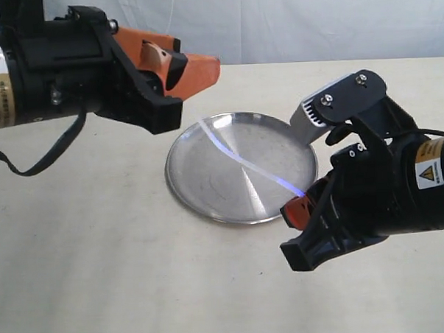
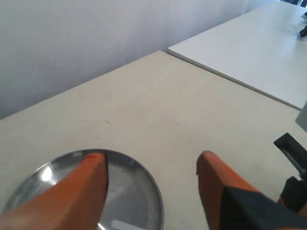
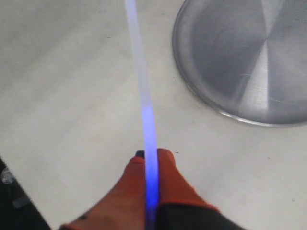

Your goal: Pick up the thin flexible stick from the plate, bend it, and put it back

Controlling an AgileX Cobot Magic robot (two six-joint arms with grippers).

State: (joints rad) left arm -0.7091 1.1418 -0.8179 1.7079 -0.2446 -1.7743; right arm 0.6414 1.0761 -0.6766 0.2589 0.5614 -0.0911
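Observation:
The round steel plate lies in the middle of the beige table. The thin flexible stick, white and translucent with a blue tint, hangs in the air above the plate, slanting from its near right rim to its far left rim. My right gripper is shut on the stick's near end, just off the plate's right rim; in the right wrist view the stick runs straight out from the closed orange fingers of the right gripper, with the plate off to one side. My left gripper is open and holds nothing, above the plate's far left rim. In the left wrist view the plate shows between the spread fingers of the left gripper.
A black cable loops down from the left arm. A second white table adjoins the beige one on the right. A pale backdrop closes off the far side.

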